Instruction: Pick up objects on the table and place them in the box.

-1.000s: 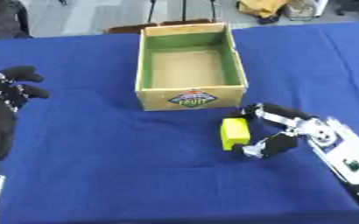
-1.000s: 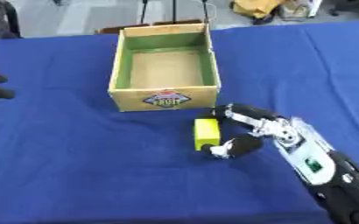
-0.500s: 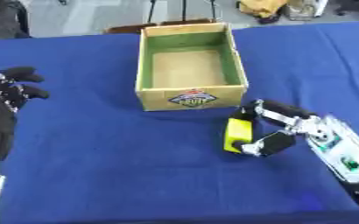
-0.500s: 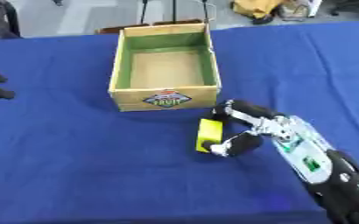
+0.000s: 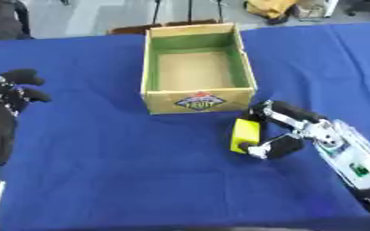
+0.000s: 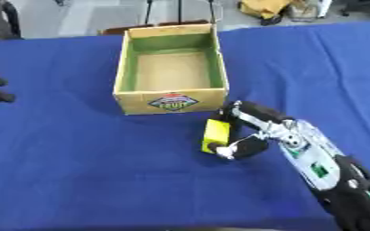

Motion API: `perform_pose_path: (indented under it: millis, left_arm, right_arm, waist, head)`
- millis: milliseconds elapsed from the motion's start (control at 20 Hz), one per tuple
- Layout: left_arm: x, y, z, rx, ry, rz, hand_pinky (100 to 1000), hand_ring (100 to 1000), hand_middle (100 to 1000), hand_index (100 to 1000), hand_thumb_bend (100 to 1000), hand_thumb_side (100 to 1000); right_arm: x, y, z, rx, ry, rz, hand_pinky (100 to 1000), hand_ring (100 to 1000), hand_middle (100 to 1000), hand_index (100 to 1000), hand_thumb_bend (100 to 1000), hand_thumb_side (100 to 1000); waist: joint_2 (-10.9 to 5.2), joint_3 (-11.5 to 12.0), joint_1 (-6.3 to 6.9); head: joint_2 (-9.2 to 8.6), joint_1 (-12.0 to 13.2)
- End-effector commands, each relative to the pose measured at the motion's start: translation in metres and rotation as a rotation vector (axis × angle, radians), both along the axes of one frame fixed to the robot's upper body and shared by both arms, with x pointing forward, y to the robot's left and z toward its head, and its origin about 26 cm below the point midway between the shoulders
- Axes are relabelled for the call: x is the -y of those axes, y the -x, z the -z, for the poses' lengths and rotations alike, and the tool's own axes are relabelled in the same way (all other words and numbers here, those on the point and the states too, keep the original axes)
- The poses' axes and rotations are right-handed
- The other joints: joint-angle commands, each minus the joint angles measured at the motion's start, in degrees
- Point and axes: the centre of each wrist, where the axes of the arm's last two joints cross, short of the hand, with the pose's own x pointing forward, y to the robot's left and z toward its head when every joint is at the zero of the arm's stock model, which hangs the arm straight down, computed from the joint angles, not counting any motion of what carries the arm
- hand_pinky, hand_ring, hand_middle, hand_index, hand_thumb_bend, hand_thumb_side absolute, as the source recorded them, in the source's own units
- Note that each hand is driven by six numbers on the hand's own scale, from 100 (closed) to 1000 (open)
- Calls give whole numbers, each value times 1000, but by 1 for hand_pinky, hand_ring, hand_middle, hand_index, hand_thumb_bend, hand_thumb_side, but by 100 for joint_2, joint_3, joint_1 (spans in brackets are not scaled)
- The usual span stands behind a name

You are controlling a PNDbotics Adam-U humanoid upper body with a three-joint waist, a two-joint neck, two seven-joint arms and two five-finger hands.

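A small yellow block point(image 5: 245, 135) stands on the blue table just in front of the cardboard box's right front corner. My right hand point(image 5: 287, 130) comes in from the lower right, with fingers curled over the block's top and the thumb under its lower end, so it is shut on the block. The open cardboard box point(image 5: 197, 100) with a green lining and a fruit label on its front wall shows nothing inside. My left hand point(image 5: 13, 90) rests idle at the left edge, fingers loosely curled and holding nothing.
The blue cloth point(image 5: 117, 162) covers the table around the box. Beyond the far edge are a floor, black stand legs point(image 5: 190, 8) and a yellow bag point(image 5: 271, 7).
My right hand has closed in on the yellow block and shifted it slightly toward the box. The left hand has not moved.
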Motion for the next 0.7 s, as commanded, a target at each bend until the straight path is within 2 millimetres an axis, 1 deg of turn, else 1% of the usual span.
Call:
perform_pose_path:
  millis: [50, 300, 350, 400, 550, 700]
  left_arm:
    - [-2, 0, -7, 22, -10, 6, 709, 533, 609, 744, 801, 894]
    - [-3, 0, -7, 21, -12, 3, 709, 533, 609, 744, 800, 894]
    - [-3, 0, -7, 20, -13, 3, 709, 533, 609, 744, 800, 894]
    - [-3, 1, -7, 20, -14, 3, 710, 533, 609, 744, 800, 894]
    - [-3, 1, -7, 19, -15, 5, 710, 533, 610, 744, 799, 894]
    - [-2, 1, -6, 15, -16, 8, 709, 532, 609, 744, 799, 894]
  right_arm:
    - [-1, 5, -31, 84, -12, -40, 626, 561, 440, 673, 197, 409]
    - [-8, 19, -71, 170, -51, -105, 626, 561, 439, 672, 196, 409]
    - [-9, 21, -80, 189, -56, -117, 627, 562, 441, 672, 166, 447]
    - [-10, 23, -88, 201, -65, -128, 626, 562, 441, 672, 196, 401]
    - [-13, 27, -112, 248, -70, -149, 627, 563, 447, 673, 197, 392]
    - [-14, 21, -130, 286, -45, -147, 630, 567, 453, 675, 201, 387]
  waist:
    - [-91, -2, -19]
    - [-100, -21, -24]
    - [-102, -25, -24]
    - [-104, -29, -25]
    - [-113, -32, -23]
    - [-138, -14, -13]
  head:
    - [9, 2]
    - [13, 12]
    - [16, 13]
    - [19, 14]
    - [26, 6]
    - [41, -6]
